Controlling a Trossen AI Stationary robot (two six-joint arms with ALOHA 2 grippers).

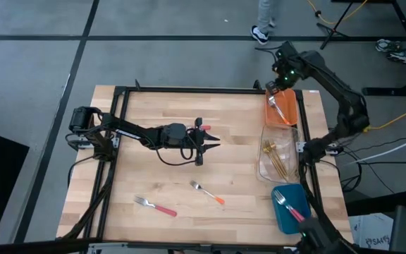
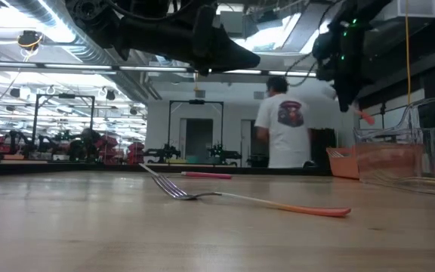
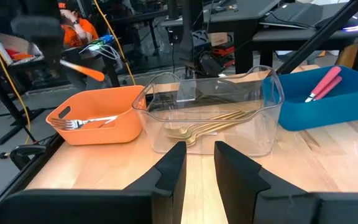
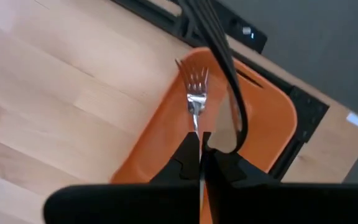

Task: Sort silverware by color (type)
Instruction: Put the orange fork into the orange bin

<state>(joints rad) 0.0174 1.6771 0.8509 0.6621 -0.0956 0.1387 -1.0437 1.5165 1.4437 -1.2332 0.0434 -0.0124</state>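
My right gripper (image 1: 280,86) (image 2: 347,89) hangs over the orange bin (image 1: 282,107) at the table's far right, shut on an orange-handled fork. Its handle (image 2: 365,115) (image 3: 82,70) sticks out below the fingers. Another fork (image 3: 86,122) (image 4: 194,84) lies in the orange bin. My left gripper (image 1: 213,139) (image 3: 199,168) hovers open above mid-table, pointing right. Resting flat on the wood are a pink-red-handled fork (image 1: 157,207) (image 2: 206,175) and an orange-handled fork (image 1: 206,192) (image 2: 263,202). Gold forks (image 3: 204,129) lie in the clear bin (image 1: 279,159). My right gripper pinches the orange-handled fork between its two fingers (image 4: 188,155), coming from above and pointing down. The handle's free end (image 2: 365,115) slants down out of the fingertips, lifted clear above the orange bin. The fingers grip it by the metal neck.
The blue bin (image 1: 291,208) (image 3: 319,93) at the near right holds pink-handled utensils. All three bins stand in a row along the right edge. A black frame (image 1: 189,89) borders the table. A person (image 2: 285,121) stands beyond the far edge.
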